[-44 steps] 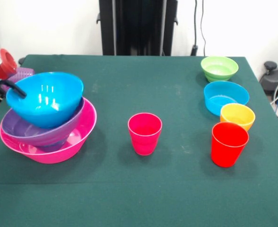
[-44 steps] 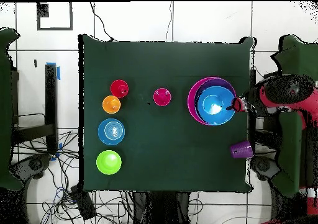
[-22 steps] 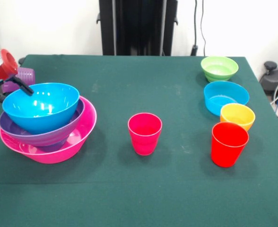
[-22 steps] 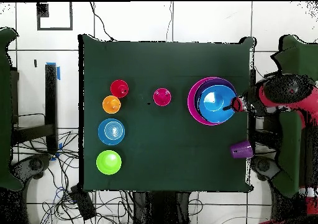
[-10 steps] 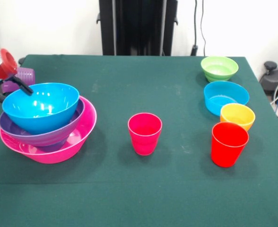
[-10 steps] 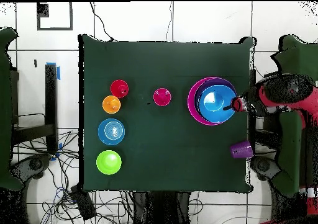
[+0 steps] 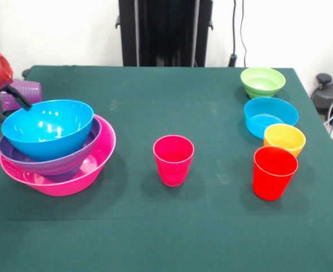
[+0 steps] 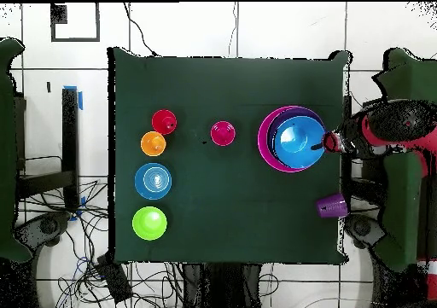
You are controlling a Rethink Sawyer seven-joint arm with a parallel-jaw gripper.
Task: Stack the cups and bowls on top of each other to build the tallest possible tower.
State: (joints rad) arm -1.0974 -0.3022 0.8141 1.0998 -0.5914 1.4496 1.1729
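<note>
The tower stands at the table's left in the front view: the large blue bowl sits in the purple bowl, which sits in the huge pink bowl. My gripper is open and empty at the blue bowl's rim, one finger still over it; it also shows in the overhead view. The purple cup lies on its side behind the gripper. The magenta cup stands upright mid-table. The red cup stands at the right. No small dark blue bowl shows.
At the right, behind the red cup, a row runs back: orange cup, cyan bowl, green bowl. The tower stands close to the table's edge, and the purple cup lies near that edge too.
My gripper has drawn back a little at the blue bowl's rim toward the table's edge. The blue bowl still sits in the stack.
</note>
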